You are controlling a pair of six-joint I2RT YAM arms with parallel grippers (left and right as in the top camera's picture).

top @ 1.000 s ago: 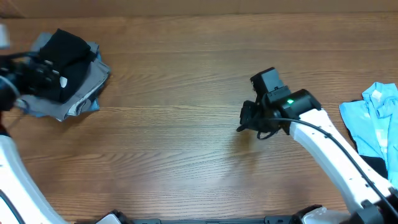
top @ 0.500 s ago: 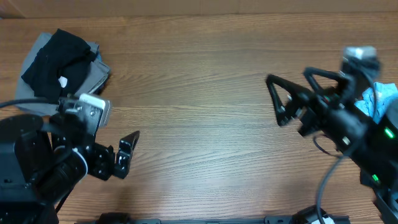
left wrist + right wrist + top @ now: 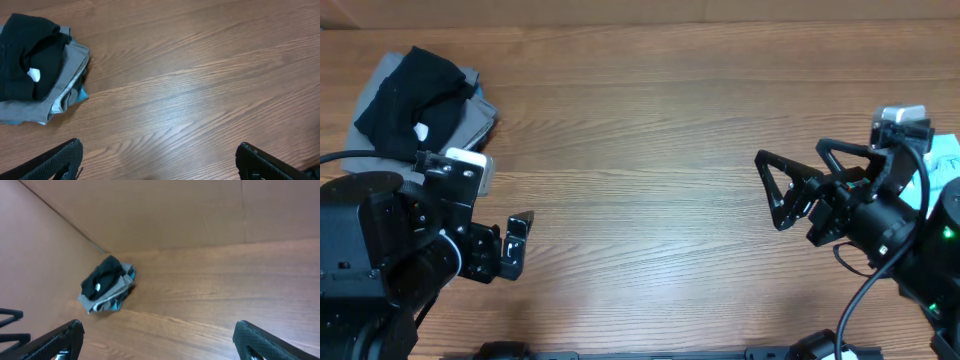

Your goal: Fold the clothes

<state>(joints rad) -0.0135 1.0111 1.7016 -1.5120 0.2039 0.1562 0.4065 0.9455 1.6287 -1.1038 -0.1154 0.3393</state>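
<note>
At the far left of the table (image 3: 640, 110) sits a small pile of clothes (image 3: 425, 100), a black piece (image 3: 415, 80) with a white label on top of a grey one (image 3: 472, 122), a sliver of light blue showing underneath. It looks folded and set aside. Nearer me, the left gripper (image 3: 159, 150) hangs above bare wood, jaws spread wide, nothing in them. The middle of the table holds nothing. Over on the right, the right gripper (image 3: 792, 165) is likewise spread wide and empty, raised off the surface. Behind its arm, at the right edge, a light-blue garment (image 3: 948, 160) peeks out, mostly hidden. I'd say they are between garments. Next, the right arm should reach that blue cloth, pinch an edge and drag it to the middle for spreading flat.
</note>
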